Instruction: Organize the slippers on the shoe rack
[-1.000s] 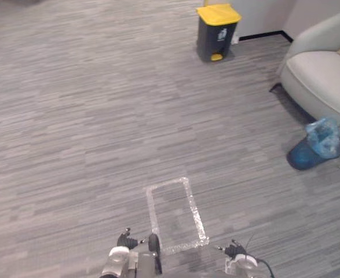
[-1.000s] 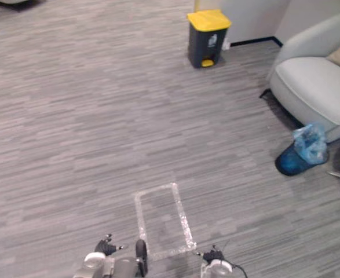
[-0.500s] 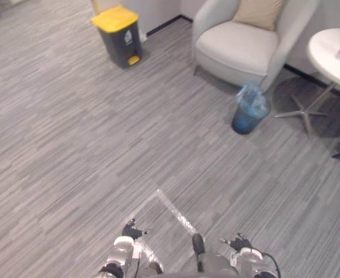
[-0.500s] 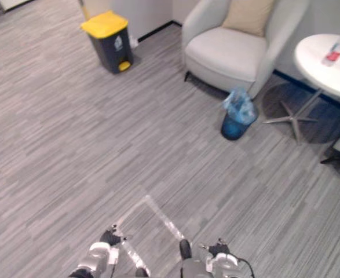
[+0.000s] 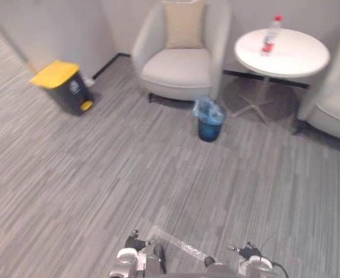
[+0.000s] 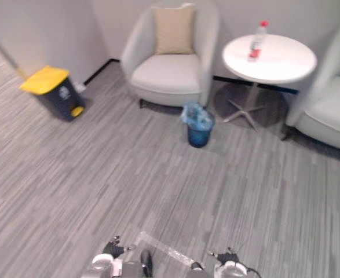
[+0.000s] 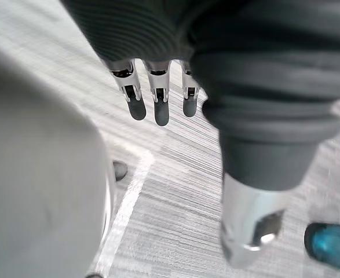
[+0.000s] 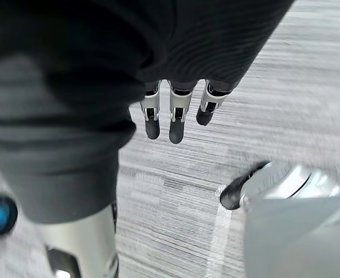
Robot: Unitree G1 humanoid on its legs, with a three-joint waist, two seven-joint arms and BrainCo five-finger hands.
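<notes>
My left hand (image 7: 161, 107) hangs down at my side with its fingers straight and relaxed, and there is nothing in it. Past its fingers I see grey striped floor and a strip of clear tape (image 7: 126, 202). My right hand (image 8: 175, 121) hangs the same way, open and holding nothing, over the same grey floor.
A tape outline (image 5: 178, 246) marks the floor just ahead. Farther off stand a yellow-lidded bin (image 5: 62, 87), a grey armchair (image 5: 181, 63) with a cushion, a blue waste basket (image 5: 209, 120), a round white table (image 5: 282, 52) with a bottle (image 5: 269, 36), and a second armchair (image 5: 335, 104).
The whole picture has swung to the right as the camera turned, bringing the armchair, the table and the second chair into view. Both hands hang as before.
</notes>
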